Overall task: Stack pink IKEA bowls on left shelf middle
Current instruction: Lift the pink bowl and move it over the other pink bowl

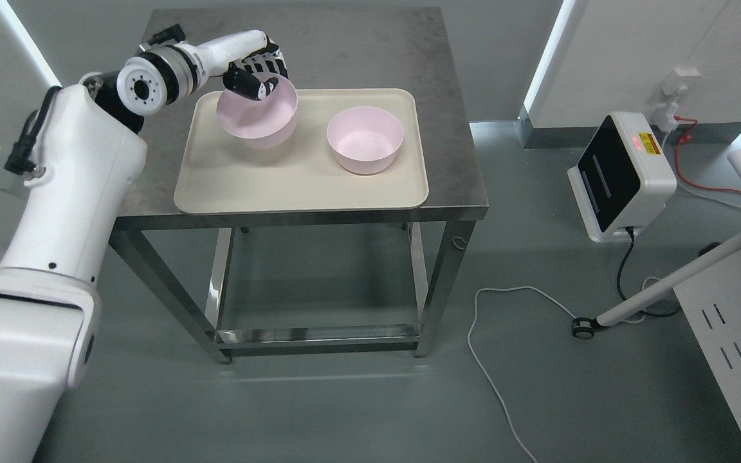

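The left hand (258,74) is clamped on the far rim of one pink bowl (256,114), holding it tilted and apparently lifted just above the beige tray (300,190) on the steel surface (370,51). The second pink bowl (365,139) rests upright on the tray, well apart, so by appearance no stacking is done. The shelf and the right hand are out of view.

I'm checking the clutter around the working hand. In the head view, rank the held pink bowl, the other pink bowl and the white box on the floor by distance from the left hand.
1. Held pink bowl, gripped by the left hand at its rim.
2. Other pink bowl, on the tray's right half.
3. White box, on the floor far right.
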Controlling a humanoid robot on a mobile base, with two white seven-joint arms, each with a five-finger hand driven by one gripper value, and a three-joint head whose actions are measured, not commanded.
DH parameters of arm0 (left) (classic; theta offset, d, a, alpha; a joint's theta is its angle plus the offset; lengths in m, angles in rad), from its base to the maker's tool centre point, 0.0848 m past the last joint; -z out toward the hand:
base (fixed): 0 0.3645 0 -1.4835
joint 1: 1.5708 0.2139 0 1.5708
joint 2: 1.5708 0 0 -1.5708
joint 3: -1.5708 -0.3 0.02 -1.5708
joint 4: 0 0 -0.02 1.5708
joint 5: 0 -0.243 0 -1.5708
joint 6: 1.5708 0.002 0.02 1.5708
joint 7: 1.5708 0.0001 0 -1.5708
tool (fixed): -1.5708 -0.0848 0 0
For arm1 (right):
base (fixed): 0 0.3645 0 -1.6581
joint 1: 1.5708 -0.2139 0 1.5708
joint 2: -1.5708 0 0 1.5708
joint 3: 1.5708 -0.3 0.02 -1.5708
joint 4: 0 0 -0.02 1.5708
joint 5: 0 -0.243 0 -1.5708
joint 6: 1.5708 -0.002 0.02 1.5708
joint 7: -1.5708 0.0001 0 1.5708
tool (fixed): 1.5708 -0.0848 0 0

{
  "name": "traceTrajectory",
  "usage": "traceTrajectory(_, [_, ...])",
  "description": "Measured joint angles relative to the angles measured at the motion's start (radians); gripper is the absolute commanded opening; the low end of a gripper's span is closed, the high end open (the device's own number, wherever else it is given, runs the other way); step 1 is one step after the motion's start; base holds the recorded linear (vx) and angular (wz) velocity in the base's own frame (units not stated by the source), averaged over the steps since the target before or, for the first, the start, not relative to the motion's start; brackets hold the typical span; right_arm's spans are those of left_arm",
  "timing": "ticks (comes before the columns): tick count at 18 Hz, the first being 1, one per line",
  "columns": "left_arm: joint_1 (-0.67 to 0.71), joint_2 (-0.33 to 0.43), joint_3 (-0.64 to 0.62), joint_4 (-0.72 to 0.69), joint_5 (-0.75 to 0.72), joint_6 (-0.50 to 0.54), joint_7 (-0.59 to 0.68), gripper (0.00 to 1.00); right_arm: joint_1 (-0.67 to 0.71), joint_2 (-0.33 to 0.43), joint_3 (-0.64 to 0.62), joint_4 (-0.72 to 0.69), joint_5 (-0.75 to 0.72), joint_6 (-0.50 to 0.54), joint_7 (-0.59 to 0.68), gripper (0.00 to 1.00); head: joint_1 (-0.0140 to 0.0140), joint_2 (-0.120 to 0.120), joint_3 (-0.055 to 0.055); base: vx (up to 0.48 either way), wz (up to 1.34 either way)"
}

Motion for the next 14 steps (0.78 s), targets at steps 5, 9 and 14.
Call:
traceTrajectory(5, [-0.084, -0.075, -0.03, -0.003, -0.004, 0.045, -0.043, 0.0, 0.0, 0.0, 0.0, 0.0, 0.035, 0.0, 0.0, 1.0, 0.0, 0.0, 0.0, 0.0, 0.0])
traceTrajectory(9, [-0.099, -0.115, -0.13, -0.001, 0.003, 0.08, -0.002, 0.01, 0.0, 0.0, 0.0, 0.0, 0.014, 0.0, 0.0, 1.0, 0.0, 0.0, 0.0, 0.0, 0.0])
traceTrajectory(14, [-0.075, -0.144, -0.225, 0.002, 0.013, 0.085, 0.027, 0.01, 0.0, 0.0, 0.0, 0.0, 0.006, 0.0, 0.0, 1.0, 0.0, 0.0, 0.0, 0.0, 0.0])
